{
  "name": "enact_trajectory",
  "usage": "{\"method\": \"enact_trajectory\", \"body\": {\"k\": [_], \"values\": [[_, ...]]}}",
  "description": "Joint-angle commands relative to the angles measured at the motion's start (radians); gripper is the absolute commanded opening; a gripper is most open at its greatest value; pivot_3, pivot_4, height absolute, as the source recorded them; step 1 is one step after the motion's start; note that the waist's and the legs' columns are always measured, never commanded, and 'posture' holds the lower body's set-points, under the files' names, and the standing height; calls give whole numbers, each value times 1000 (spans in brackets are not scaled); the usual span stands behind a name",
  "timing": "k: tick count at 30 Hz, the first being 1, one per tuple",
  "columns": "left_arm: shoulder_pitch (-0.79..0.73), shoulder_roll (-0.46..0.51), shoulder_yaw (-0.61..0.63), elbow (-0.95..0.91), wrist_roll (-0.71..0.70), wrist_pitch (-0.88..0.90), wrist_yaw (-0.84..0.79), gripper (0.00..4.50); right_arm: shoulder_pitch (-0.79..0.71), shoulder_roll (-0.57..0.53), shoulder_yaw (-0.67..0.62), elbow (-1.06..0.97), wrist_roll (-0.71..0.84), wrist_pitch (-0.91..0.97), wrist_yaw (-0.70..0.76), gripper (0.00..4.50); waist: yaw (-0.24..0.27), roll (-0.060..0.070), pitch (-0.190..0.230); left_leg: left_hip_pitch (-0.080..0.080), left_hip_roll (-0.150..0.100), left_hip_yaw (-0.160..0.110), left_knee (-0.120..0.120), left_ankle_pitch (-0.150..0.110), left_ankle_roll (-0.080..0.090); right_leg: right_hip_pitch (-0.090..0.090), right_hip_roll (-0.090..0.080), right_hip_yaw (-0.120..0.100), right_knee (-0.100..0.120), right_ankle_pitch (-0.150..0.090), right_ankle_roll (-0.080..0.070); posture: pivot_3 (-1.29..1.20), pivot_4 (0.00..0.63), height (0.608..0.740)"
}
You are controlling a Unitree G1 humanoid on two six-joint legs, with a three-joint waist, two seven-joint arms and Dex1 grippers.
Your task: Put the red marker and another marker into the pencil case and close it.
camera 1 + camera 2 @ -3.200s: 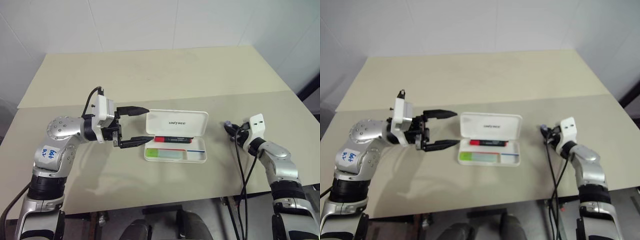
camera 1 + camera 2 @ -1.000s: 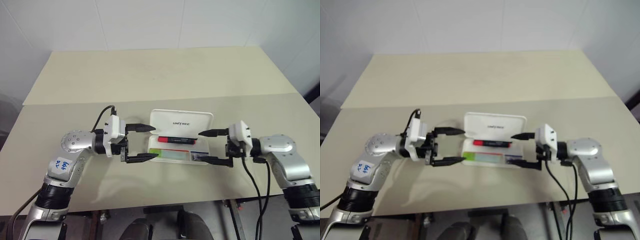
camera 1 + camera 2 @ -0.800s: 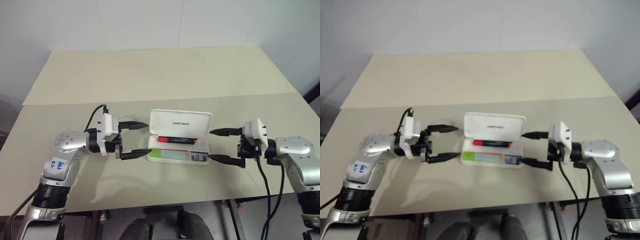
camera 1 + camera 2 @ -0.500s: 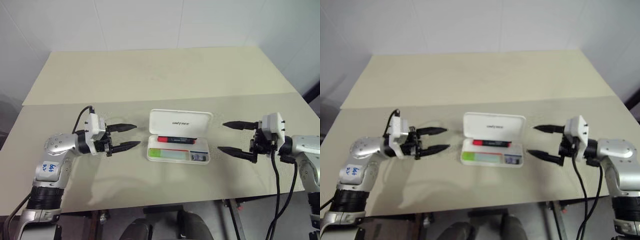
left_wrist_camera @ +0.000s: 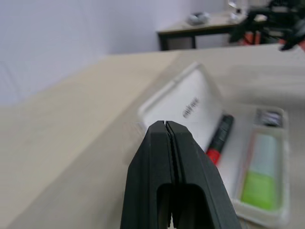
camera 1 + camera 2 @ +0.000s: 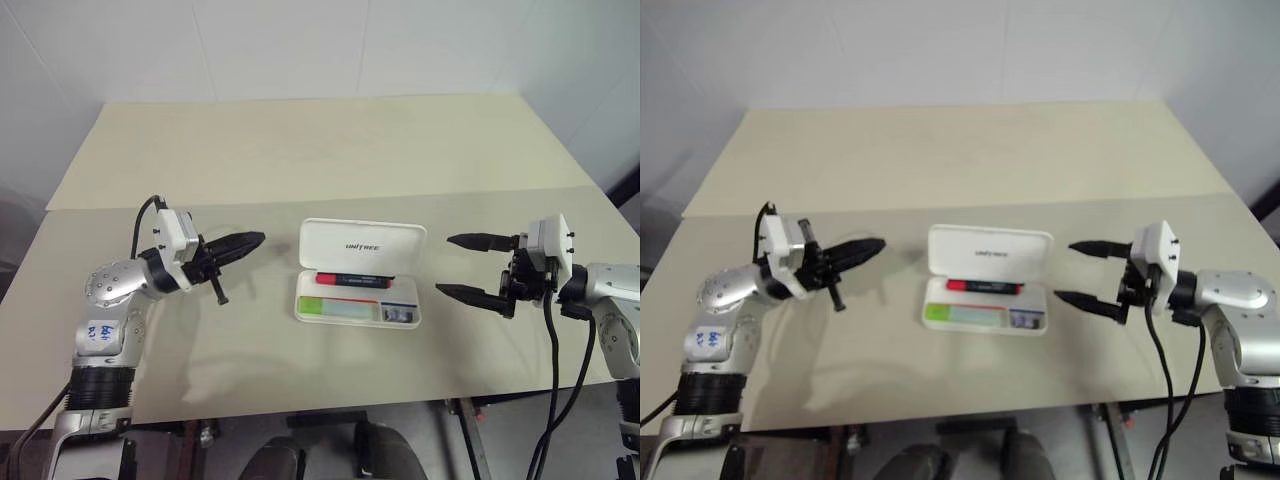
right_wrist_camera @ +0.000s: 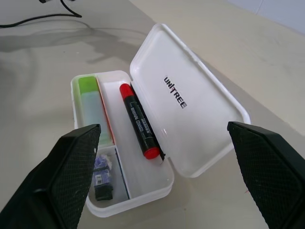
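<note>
The white pencil case [image 6: 300,310] lies open in the middle of the table, its "UNITREE" lid [image 6: 362,245] tilted up at the back. Inside, the red marker [image 6: 350,279] lies along the back of the tray and the pale green marker [image 6: 330,309] along the front. My left gripper [image 6: 255,240] is shut on nothing, a short way left of the case with its tip toward the lid. My right gripper [image 6: 446,265] stands open and empty just right of the case, apart from it. The right wrist view shows both markers [image 7: 138,121] resting in the tray.
A small dark item [image 7: 102,179] sits in the case's end compartment. A second tabletop [image 6: 320,140] joins behind at a seam. The table's front edge [image 6: 320,405] runs close below the case. Black cables hang from both wrists.
Both grippers have drawn back from the ends of the case, the left one leftward, the right one rightward. The left gripper's fingers have shut; the right stays open. The case and markers have not moved.
</note>
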Motion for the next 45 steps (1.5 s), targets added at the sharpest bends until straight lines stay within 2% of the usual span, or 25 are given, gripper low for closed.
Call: {"method": "enact_trajectory", "body": {"k": [1,4,7,12,22,27,32,36,43,45], "values": [[-68,-55,-22,68,91,-12,151,40,-5,-1,-6,-30,2,-11,-11,4500,4,0,0,0,0,0,0,0,0,0,0,0,0,0,0,0,150,740],[-113,-108,-78,144,142,58,206,40,-7,8,1,-42,2,-8,-24,4500,10,-1,-1,0,-1,0,1,0,0,0,0,0,0,0,0,0,150,740],[-154,-155,-144,220,165,56,166,40,-14,20,11,-49,-2,-8,-35,4500,12,-1,-1,0,-1,0,1,0,0,-1,0,0,1,0,0,0,150,740],[-203,-187,-183,255,154,32,88,40,-22,28,22,-55,-2,-9,-49,4500,12,-1,0,-2,-1,0,1,0,0,-2,-1,-3,1,0,0,0,150,740],[-183,-97,-191,170,139,-36,-105,40,-1,32,13,-80,11,-3,-70,4500,12,-1,0,-2,0,0,2,0,0,-2,-1,-3,1,0,0,0,150,740],[-213,-59,-261,151,181,-107,-222,40,0,27,0,-94,49,43,-80,4500,17,-1,0,-2,-1,0,2,0,0,-2,-2,-4,1,0,0,0,150,740],[-243,-75,-366,120,208,-123,-313,40,-9,8,-37,-133,161,191,-100,4500,17,-1,0,-4,-1,-1,2,0,0,-2,-2,-5,0,0,0,0,150,740],[-245,-88,-414,99,227,-116,-328,40,7,-28,-55,-164,214,285,-84,4500,15,-1,0,-4,-1,-1,2,0,0,-2,-2,-5,0,0,0,0,150,740],[-224,-114,-466,83,301,-45,-255,40,82,-95,-55,-168,151,244,-23,4500,18,-1,-1,-5,-1,0,3,0,0,-2,-2,-5,-1,0,0,0,150,740],[-220,-97,-496,93,371,-56,-226,40,91,-95,-58,-173,145,236,-24,4500,18,-1,-1,-5,-1,0,4,0,0,-2,-2,-5,-1,0,0,0,150,740]]}}
